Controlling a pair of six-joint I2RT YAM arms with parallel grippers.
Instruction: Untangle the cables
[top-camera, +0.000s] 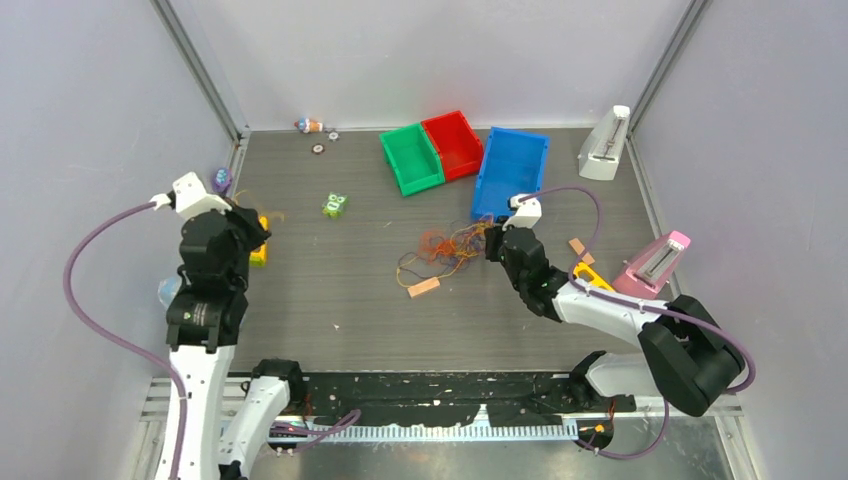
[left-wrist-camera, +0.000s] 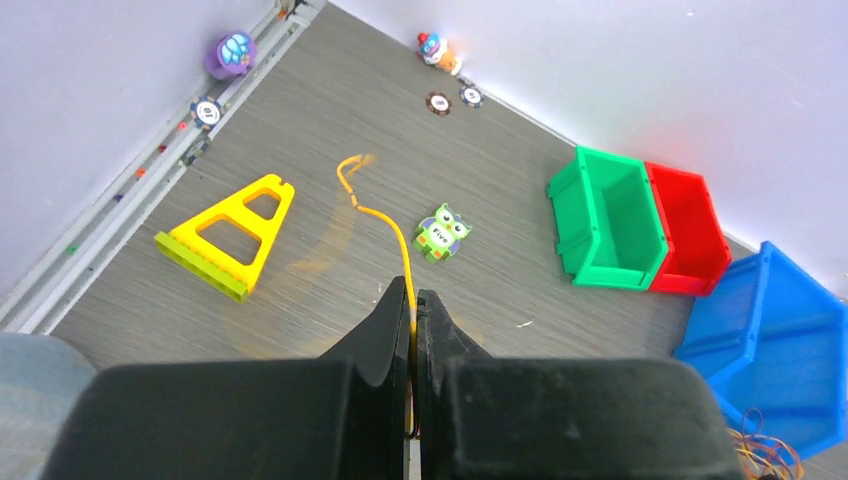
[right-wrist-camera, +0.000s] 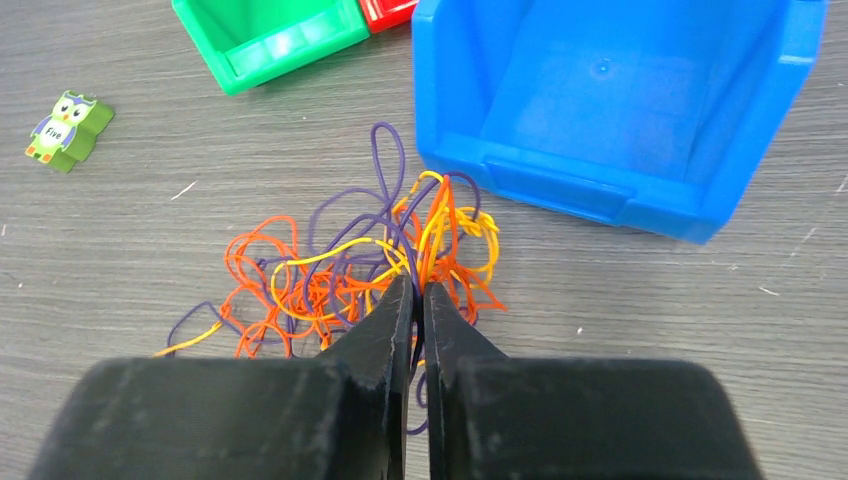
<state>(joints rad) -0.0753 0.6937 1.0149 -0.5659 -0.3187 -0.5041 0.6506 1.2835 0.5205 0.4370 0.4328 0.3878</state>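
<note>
- Orange, yellow and purple cables (right-wrist-camera: 340, 270) lie in a loose, tangled heap on the grey desk (top-camera: 340, 310), just in front of the blue bin (right-wrist-camera: 620, 110).
- My right claw (right-wrist-camera: 412, 292) is held well above the desk at the right edge of that heap. Its jaws are drawn to a thin slit, with orange and yellow strands pinched between them.
- Purple loops fan out from the pinch towards the blue bin and off to the left, and one yellow-orange end lies flat on the desk at the far left of the heap.
- My left claw (left-wrist-camera: 411, 300) is well apart from the heap, over the left side of the desk, with its jaws closed tight on a single yellow cable (left-wrist-camera: 385, 225).
- From the wrist view, that yellow cable rises out of the claw tips in a gentle curve and ends in a small curl. The curl is blurred, and I cannot tell whether it touches the desk.
- Beneath the left claw, a yellow triangular frame (left-wrist-camera: 225, 235) lies flat to the left of the strand, and a small green owl block (left-wrist-camera: 441, 232) sits just to its right.
- The green bin (top-camera: 411, 158) and the red bin (top-camera: 453, 142) stand side by side, touching, to the left of the blue bin.
- From above, a tan block (top-camera: 424, 288) lies on the desk just on the near side of the heap, beside an outlying loop.
</note>
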